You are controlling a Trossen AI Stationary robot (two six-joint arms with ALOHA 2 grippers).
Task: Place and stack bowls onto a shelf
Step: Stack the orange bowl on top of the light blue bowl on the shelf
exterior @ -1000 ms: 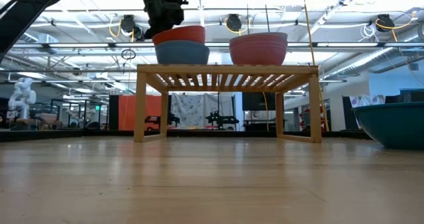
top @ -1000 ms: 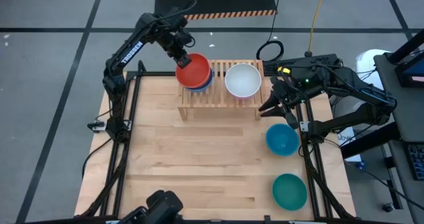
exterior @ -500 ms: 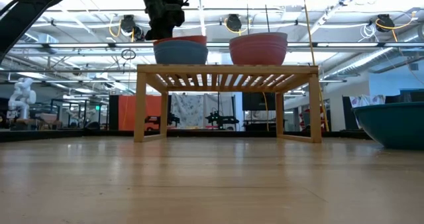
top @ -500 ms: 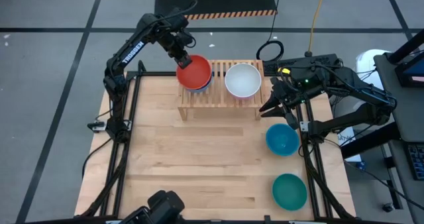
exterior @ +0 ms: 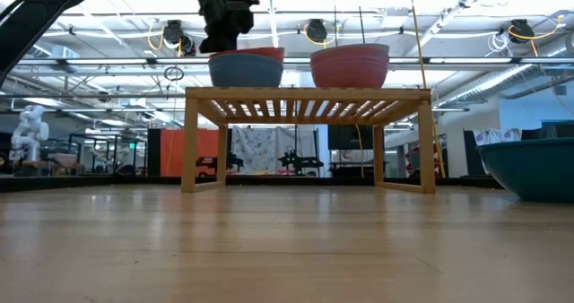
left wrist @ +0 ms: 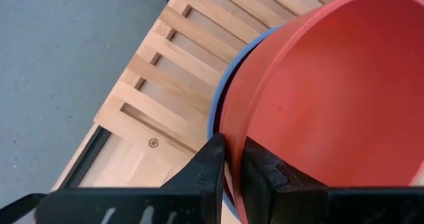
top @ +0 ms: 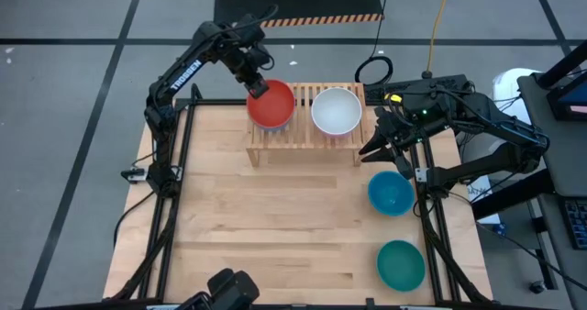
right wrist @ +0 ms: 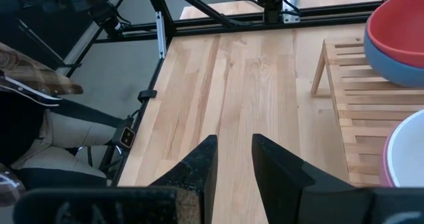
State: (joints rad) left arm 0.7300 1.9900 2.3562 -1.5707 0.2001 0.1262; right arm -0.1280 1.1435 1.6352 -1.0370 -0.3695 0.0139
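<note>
Straddling red bowl (left wrist: 331, 91) rim: left pincer (left wrist: 233, 159).

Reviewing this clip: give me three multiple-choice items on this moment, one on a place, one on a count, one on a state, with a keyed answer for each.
1. Where is the red bowl?
A. Nested in a blue bowl on the shelf
B. On the tabletop
C. Inside the white bowl

2. How many bowls lie on the table off the shelf?
A. None
B. Two
C. Four

3. What is the left gripper doing?
A. Hanging clear of everything
B. Straddling the red bowl's rim
C. Holding the teal bowl

Answers: 1 A, blue shows under red in the low view; 2 B, teal and a second blue bowl; 3 B, its fingers flank the rim in the left wrist view.
</note>
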